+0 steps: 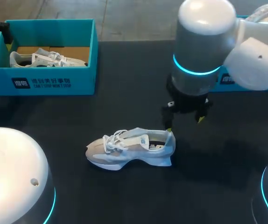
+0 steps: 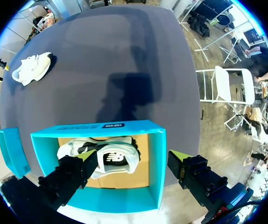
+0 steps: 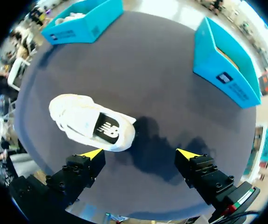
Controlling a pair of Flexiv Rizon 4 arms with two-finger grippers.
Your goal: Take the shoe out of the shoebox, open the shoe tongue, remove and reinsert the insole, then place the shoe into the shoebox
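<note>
A white sneaker (image 1: 131, 148) lies on its sole in the middle of the dark table, toe to the left. My right gripper (image 1: 185, 123) hangs open just above and behind its heel. In the right wrist view the sneaker (image 3: 92, 123) lies ahead of one finger of this open gripper (image 3: 138, 154), and nothing is between the fingers. The teal shoebox (image 1: 54, 84) stands at the back left with a second white shoe (image 1: 47, 58) inside. My left gripper (image 2: 134, 163) hovers open over that shoebox (image 2: 157, 158), above the shoe (image 2: 101, 158) in it.
A second teal box or lid (image 1: 229, 79) stands at the back right, partly hidden behind my right arm. It also shows in the right wrist view, the teal box (image 3: 227, 60). My arms' white bases (image 1: 12, 177) fill the front corners.
</note>
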